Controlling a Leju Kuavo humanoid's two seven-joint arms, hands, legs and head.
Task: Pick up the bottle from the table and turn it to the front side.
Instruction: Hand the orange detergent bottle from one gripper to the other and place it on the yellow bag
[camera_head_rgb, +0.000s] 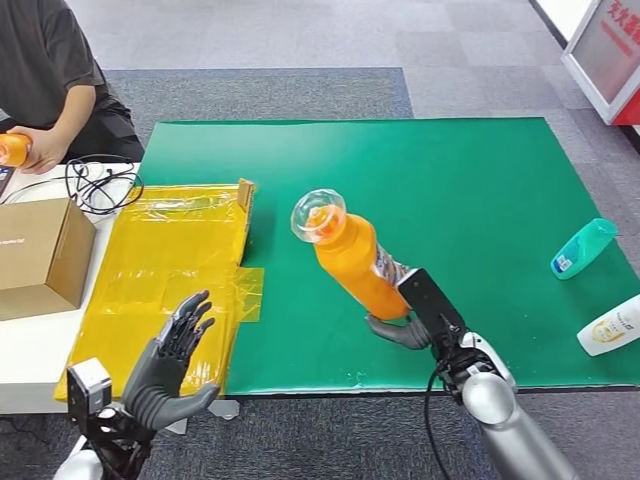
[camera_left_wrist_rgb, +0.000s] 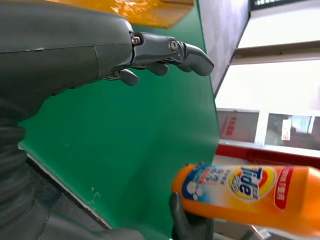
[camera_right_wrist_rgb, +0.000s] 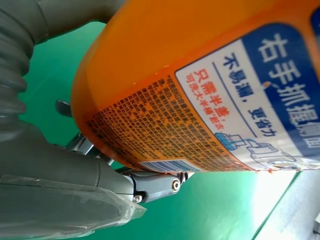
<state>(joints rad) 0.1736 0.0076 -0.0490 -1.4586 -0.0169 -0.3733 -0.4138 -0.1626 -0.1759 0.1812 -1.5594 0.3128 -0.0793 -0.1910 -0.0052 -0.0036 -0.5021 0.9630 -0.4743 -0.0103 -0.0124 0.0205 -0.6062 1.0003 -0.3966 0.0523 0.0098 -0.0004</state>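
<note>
Tide bottle (camera_head_rgb: 355, 258) is the task's thing: an orange plastic detergent bottle with a clear cap (camera_head_rgb: 318, 215) over an orange top. It is lifted off the green mat (camera_head_rgb: 468, 200) and tilted, cap end pointing away from the robot and toward the yellow plastic bag (camera_head_rgb: 170, 270), base end down in the right hand (camera_head_rgb: 407, 320). The right hand grips it near the base, with dark fingers (camera_head_rgb: 389, 330) curled under the body. In the left wrist view the bottle (camera_left_wrist_rgb: 256, 197) shows a blue, yellow and red Tide logo label along its side, with a dark fingertip (camera_left_wrist_rgb: 183, 220) of the right hand beneath it. In the right wrist view the bottle (camera_right_wrist_rgb: 158, 65) shows another label, a white and blue panel with Chinese characters beside a block of small dark print and a barcode, and the hand's fingers (camera_right_wrist_rgb: 154, 186) press under it.

The left hand (camera_head_rgb: 170, 355) hovers nearer the robot than the bottle, over the near edge of the yellow plastic bag, released, fingers apart and holding nothing; the left wrist view shows its fingers (camera_left_wrist_rgb: 166, 52) stretched out above the mat (camera_left_wrist_rgb: 124, 130).

Beyond the bottle on the far right of the mat stand a teal bottle (camera_head_rgb: 583, 248) and a white bottle (camera_head_rgb: 610, 326), both upright. Past the bag, on the white surface (camera_head_rgb: 26, 345), sits a cardboard box (camera_head_rgb: 41, 255) with a black cable (camera_head_rgb: 102, 185) behind it. A person (camera_head_rgb: 45, 70) sits there holding an orange object (camera_head_rgb: 13, 149).
</note>
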